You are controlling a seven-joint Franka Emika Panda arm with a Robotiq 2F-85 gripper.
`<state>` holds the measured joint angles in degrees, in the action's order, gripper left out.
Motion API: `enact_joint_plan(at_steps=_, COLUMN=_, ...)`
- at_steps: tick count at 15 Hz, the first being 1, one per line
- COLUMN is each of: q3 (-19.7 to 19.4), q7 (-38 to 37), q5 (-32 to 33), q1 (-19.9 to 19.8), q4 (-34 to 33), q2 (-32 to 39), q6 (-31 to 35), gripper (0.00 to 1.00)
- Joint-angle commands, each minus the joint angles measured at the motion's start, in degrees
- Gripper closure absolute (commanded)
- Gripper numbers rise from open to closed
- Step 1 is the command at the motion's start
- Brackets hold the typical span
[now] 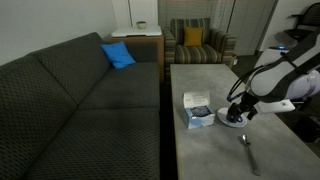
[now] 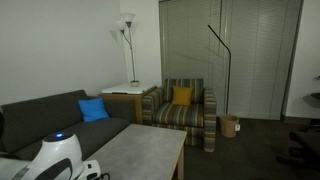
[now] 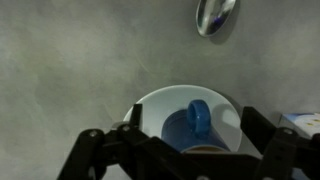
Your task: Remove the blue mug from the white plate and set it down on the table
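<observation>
The jaws stand open at the bottom of the wrist view, one dark finger on each side of the blue mug (image 3: 195,125), and neither plainly touches it. The mug sits upright on the white plate (image 3: 158,105), which lies flat on the grey bench (image 3: 80,60). Just beside the plate, at the right edge, a corner of a white-and-blue box (image 3: 303,122) shows. Farther up lies a metal spoon (image 3: 215,14), apart from the plate. In an exterior view the white arm (image 1: 285,75) bends down over the plate. Beyond the bench are a dark sofa (image 1: 70,95) with a blue cushion (image 1: 118,55) and, at the far end, a striped armchair (image 1: 195,45).
</observation>
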<state>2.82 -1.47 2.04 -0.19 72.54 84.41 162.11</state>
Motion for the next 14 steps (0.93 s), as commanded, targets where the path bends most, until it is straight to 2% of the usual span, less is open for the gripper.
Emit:
enact_joint_plan(at_steps=1, q3=0.2, q7=0.7, q5=-1.4, q1=-0.2, q4=-0.7, q2=0.0, q6=-0.9, gripper=0.00)
enact_joint_plan(at_steps=2, q3=0.2, q7=0.8, q5=-1.4, q1=-0.3, q4=-0.6, q2=0.0, q6=-0.8, gripper=0.02)
enact_joint_plan(at_steps=3, q3=0.2, q7=0.7, q5=-1.4, q1=-0.3, q4=-0.7, q2=0.0, q6=-0.8, gripper=0.14)
enact_joint_plan(at_steps=4, q3=0.3, q7=0.8, q5=-1.4, q1=-0.3, q4=-0.7, q2=0.0, q6=-0.8, gripper=0.16)
enact_joint_plan(at_steps=7, q3=0.2, q7=0.8, q5=-1.3, q1=-0.2, q4=-0.8, q2=0.0, q6=-1.1, gripper=0.32)
enact_joint_plan(at_steps=9, q3=0.3, q7=0.9, q5=-1.3, q1=-0.3, q4=-0.7, q2=0.0, q6=-1.1, gripper=0.35)
enact_joint_plan(at_steps=10, q3=0.3, q7=0.9, q5=-1.3, q1=-0.3, q4=-0.8, q2=0.0, q6=-1.1, gripper=0.45)
enact_joint_plan(at_steps=11, q3=0.3, q7=1.0, q5=-1.3, q1=-0.3, q4=-0.8, q2=0.0, q6=-1.2, gripper=0.43)
enact_joint_plan(at_steps=13, q3=0.3, q7=1.0, q5=-1.3, q1=-0.4, q4=-0.8, q2=0.0, q6=-1.2, gripper=0.54)
enact_joint_plan(at_steps=14, q3=0.4, q7=1.0, q5=-1.3, q1=-0.4, q4=-0.8, q2=0.0, q6=-1.1, gripper=0.52)
